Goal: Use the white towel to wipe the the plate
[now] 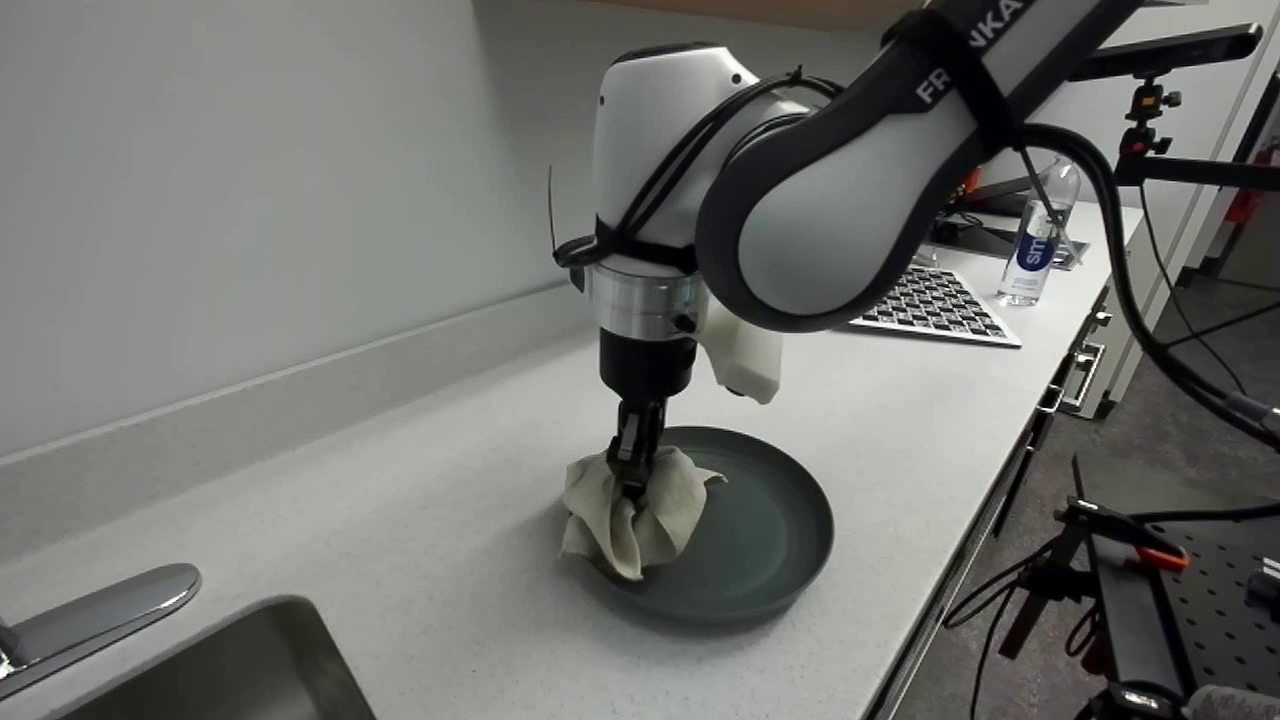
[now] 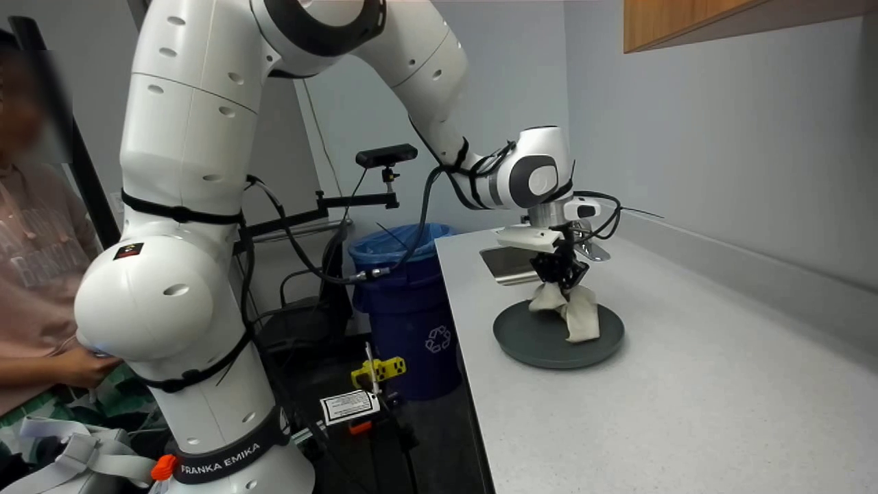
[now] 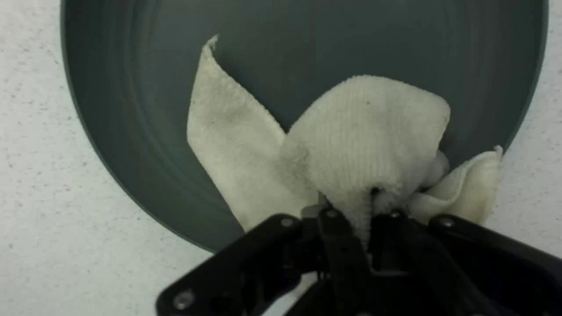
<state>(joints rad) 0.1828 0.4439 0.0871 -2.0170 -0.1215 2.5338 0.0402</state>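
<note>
Claw (image 1: 632, 484) pinches towel (image 1: 678, 500) (bunched) on the plate (image 1: 765, 535)

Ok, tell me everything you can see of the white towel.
The white towel looks like soft, off-white fabric, ribbed on one fold, with a few dark specks and a pointed, frayed corner. It is bunched, its upper part pinched in the claw, with loose folds spreading below. It drapes over one side of the dark plate and appears to rest on it; in the wrist view one fold extends past its edge. Whether that fold touches the counter is unclear.
</note>
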